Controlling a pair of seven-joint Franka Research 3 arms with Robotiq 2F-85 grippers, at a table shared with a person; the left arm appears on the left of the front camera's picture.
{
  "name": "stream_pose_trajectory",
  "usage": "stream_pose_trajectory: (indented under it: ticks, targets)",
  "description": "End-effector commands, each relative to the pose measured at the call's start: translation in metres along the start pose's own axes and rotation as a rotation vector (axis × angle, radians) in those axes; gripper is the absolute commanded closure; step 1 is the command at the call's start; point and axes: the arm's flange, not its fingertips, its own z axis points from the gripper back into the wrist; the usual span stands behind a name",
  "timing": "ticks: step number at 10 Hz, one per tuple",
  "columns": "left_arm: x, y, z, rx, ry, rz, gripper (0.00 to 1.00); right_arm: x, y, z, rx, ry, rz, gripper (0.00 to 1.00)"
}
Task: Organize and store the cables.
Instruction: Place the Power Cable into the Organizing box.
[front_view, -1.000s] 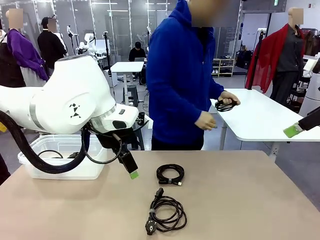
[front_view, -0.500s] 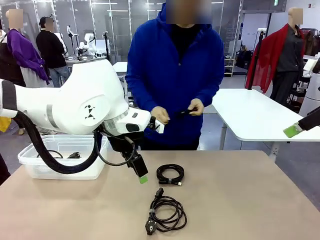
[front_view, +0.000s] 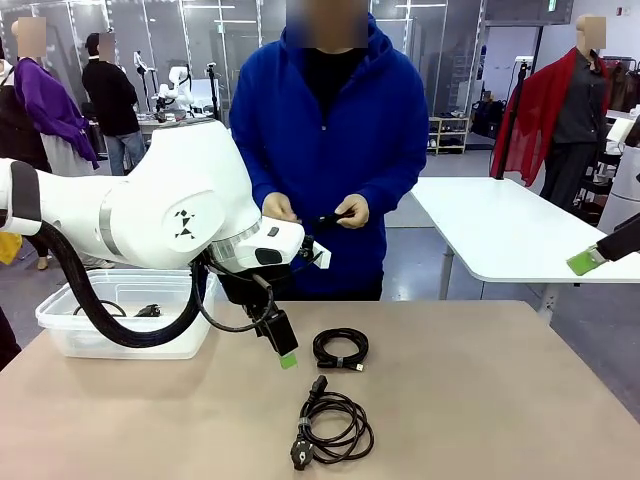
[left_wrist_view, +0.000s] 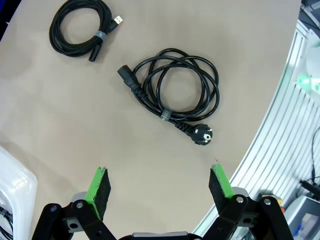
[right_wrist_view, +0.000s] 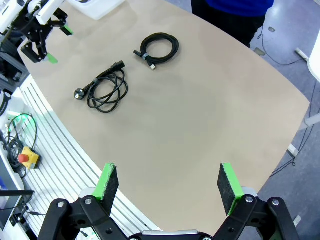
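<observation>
Tabletop scene, viewed from the robot's side and read from left to right. At the left of the front view, a clear plastic bin (front_view: 60, 335) sits on the tan table (front_view: 480, 400), with a black cable (front_view: 148, 310) lying inside it.

Just right of the bin, the white left arm reaches in, and the left gripper (left_wrist_view: 160, 176) hangs above the table, tilted down to the right. In its wrist view the jaws stand wide apart with nothing between them. A corner of the bin shows at the lower left of that frame.

Near the middle of the table lie two wound black cables, close together but not touching. The thin coil (front_view: 338, 361) is the farther one, bound with a small pale tie, and sits just right of the left gripper's green pad in the front view. The power cord coil (front_view: 330, 404) lies nearer the bottom of the frame. Its round plug is at the lower left and a chunky connector points up toward the thin coil.

Behind the table, centre frame, stands a person (front_view: 330, 120) in a blue hooded top. Both hands (front_view: 352, 211) are at waist height, holding a dark cord (front_view: 328, 216) between them.

At the right edge of the front view, one green pad of the right gripper (right_wrist_view: 169, 176) shows in front of a white table (front_view: 510, 235). In its wrist view the jaws are wide apart and empty above bare tabletop, and both coils lie in the upper left of that frame.
</observation>
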Motion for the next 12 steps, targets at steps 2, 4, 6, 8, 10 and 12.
stream_pose_trajectory:
  ticks: [2, 4, 6, 8, 10, 12]
  targets:
    - [-0.001, -0.001, 0.002, 0.004, -0.007, -0.002, 0.0, 0.002, 0.0, 0.001, 0.002, 0.005, -0.014, 0.0]
    - [-0.002, 0.017, -0.02, 0.001, -0.029, 0.05, 0.0, 0.002, 0.0, 0.001, 0.002, 0.005, -0.014, 0.0]
    - [-0.004, 0.014, -0.045, 0.052, -0.039, 0.063, 0.0, 0.002, 0.0, 0.001, 0.002, 0.005, -0.014, 0.0]
    - [-0.008, 0.017, -0.07, 0.016, -0.03, 0.04, 0.0, 0.002, 0.0, 0.001, 0.002, 0.005, -0.014, 0.0]
    - [-0.012, 0.02, -0.086, -0.024, -0.027, 0.035, 0.0, 0.002, 0.0, 0.001, 0.002, 0.005, -0.014, 0.0]
    - [-0.016, 0.02, -0.094, -0.033, -0.008, 0.075, 0.0, 0.002, 0.0, 0.001, 0.002, 0.005, -0.014, 0.0]
